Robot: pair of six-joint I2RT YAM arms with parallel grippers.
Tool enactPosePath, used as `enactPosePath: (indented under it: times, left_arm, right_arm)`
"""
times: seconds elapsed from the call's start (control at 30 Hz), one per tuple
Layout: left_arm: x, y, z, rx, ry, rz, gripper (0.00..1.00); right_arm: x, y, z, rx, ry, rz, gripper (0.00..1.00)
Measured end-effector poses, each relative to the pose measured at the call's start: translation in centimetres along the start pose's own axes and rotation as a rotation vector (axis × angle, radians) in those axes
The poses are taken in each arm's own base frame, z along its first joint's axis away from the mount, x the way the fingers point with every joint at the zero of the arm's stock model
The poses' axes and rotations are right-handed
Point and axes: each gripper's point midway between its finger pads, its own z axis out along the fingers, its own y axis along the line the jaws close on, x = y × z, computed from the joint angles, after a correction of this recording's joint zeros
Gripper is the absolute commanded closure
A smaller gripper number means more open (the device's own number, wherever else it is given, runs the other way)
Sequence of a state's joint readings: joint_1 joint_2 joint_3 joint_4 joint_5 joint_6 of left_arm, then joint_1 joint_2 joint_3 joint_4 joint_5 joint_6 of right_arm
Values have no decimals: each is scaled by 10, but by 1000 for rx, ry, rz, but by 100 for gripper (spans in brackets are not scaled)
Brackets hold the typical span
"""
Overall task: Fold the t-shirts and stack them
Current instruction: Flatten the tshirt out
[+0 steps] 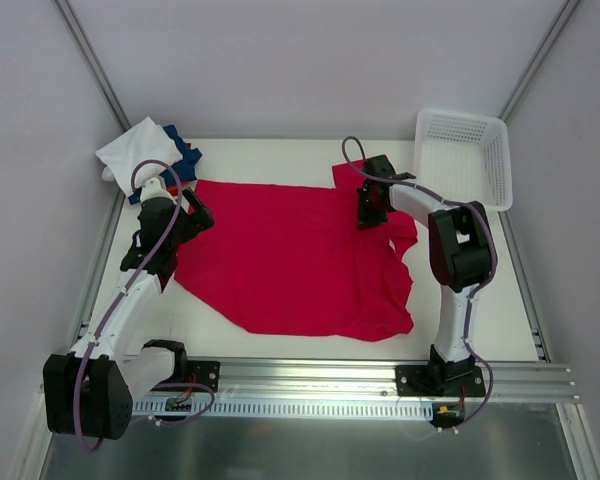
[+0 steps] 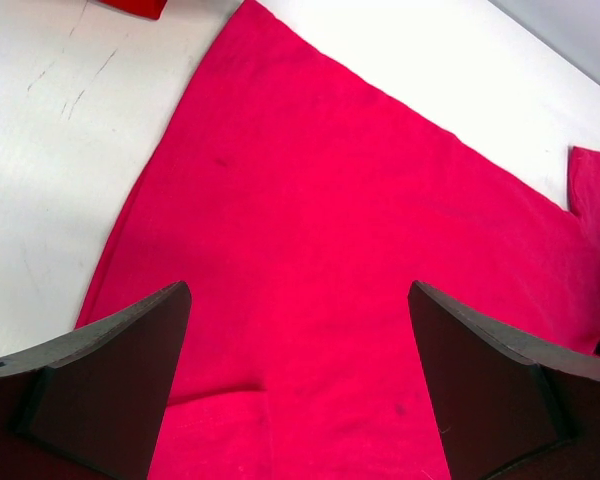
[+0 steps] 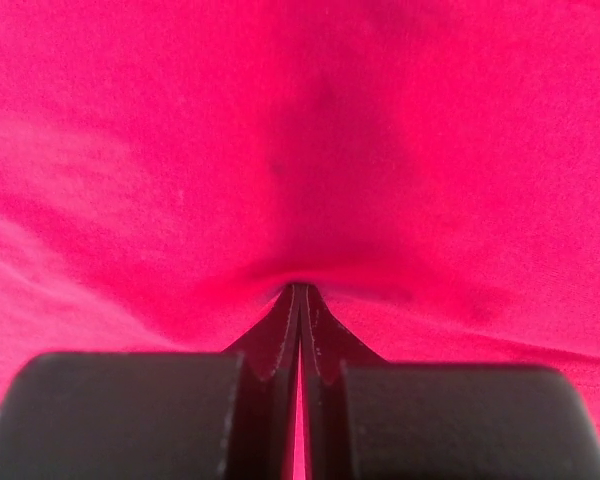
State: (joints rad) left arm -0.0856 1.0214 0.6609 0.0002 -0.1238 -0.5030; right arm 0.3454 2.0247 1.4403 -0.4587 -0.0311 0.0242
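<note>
**Fingers clamped on the crimson t-shirt [image 1: 280, 255] at right, spread at left**

Fingers [image 3: 275, 345] of my right gripper [image 1: 368, 212] are pressed together, nipping a pucker of cloth near the far right sleeve. On the left gripper [image 1: 194, 214] I see them wide apart over the shirt's left edge. The shirt lies spread across the table [image 1: 500, 300]. A folded white t-shirt [image 1: 138, 148] and a dark blue t-shirt [image 1: 187, 156] sit at the far left corner.

- A crimson-red cloth t-shirt [image 1: 290, 255] lies spread across the middle of the white table [image 1: 505, 300].
- A folded white cloth t-shirt [image 1: 135, 150] rests partly over a dark blue t-shirt [image 1: 187, 155] at the far left corner.
- A white plastic lattice basket [image 1: 463, 155] stands at the far right corner, apart from the spread shirt.
</note>
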Motion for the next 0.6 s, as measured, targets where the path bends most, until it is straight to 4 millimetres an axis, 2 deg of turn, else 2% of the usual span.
enactPosePath:
  times: [0.23, 0.6]
  left_arm:
    - [-1, 0, -1, 1, -1, 6, 8]
    - [-1, 0, -1, 1, -1, 20, 7]
  right_arm:
    - [-24, 4, 9, 1, -3, 4, 100]
    - [-77, 10, 26, -17, -43, 21, 99]
